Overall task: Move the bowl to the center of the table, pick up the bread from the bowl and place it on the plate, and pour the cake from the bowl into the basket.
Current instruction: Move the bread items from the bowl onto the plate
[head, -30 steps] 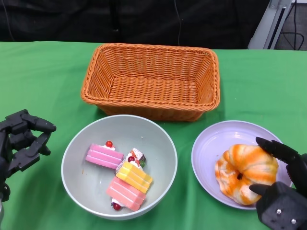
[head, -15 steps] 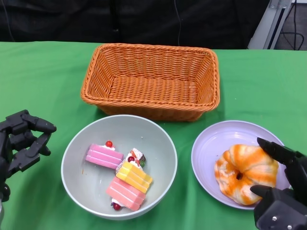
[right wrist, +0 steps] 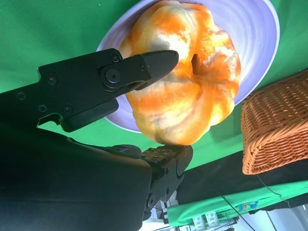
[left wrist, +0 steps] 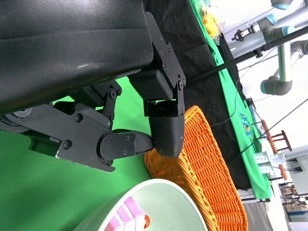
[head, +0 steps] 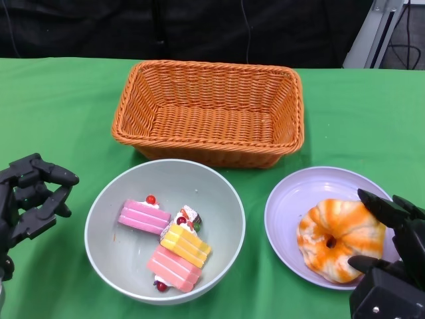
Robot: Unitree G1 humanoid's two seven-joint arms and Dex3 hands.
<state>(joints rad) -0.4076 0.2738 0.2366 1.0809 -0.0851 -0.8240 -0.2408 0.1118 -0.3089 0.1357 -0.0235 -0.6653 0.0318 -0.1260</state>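
The grey bowl (head: 199,185) stands at the table's middle front and holds several cake pieces (head: 174,242), pink and yellow. The orange-and-white bread (head: 340,238) lies on the lavender plate (head: 299,194) to the bowl's right. My right hand (head: 392,269) is at the bread's near right side, its fingers (right wrist: 139,70) spread on either side of the bread (right wrist: 192,82) without clasping it. My left hand (head: 32,199) hovers left of the bowl with loosely curved fingers and holds nothing. The empty orange wicker basket (head: 199,149) sits just behind the bowl.
Green cloth covers the table. The basket's front wall nearly touches the bowl's far rim. A narrow strip of cloth separates bowl and plate. The left wrist view shows the basket (left wrist: 207,159) and the bowl's rim (left wrist: 159,190) beyond my left hand (left wrist: 96,96).
My right hand has drawn back a little toward the front edge, away from the bread, which stays on the plate. The left hand and bowl have not moved.
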